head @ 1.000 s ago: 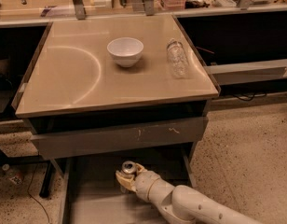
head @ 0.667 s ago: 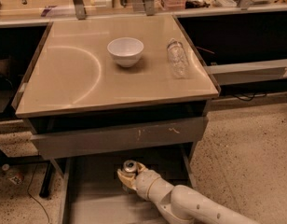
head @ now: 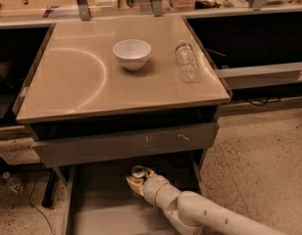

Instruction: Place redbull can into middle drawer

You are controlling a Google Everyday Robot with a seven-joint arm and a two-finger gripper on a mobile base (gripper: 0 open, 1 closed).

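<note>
The redbull can [head: 138,172] stands upright inside the open middle drawer [head: 99,212], near its back; only its silvery top and upper side show. My gripper [head: 136,181] reaches into the drawer from the lower right on a white arm and sits right around the can, with pale fingers on either side of it. The can's lower part is hidden behind the gripper. The drawer's flat grey floor extends toward the bottom of the view.
A grey drawer front with scratch marks [head: 126,145] sits above the open drawer. On the tan tabletop [head: 72,82] stand a white bowl [head: 132,53] and a clear plastic bottle lying on its side [head: 187,61]. Speckled floor lies to the right.
The arm, gripper and can have shifted slightly to the right inside the drawer. The bowl and bottle have not moved.
</note>
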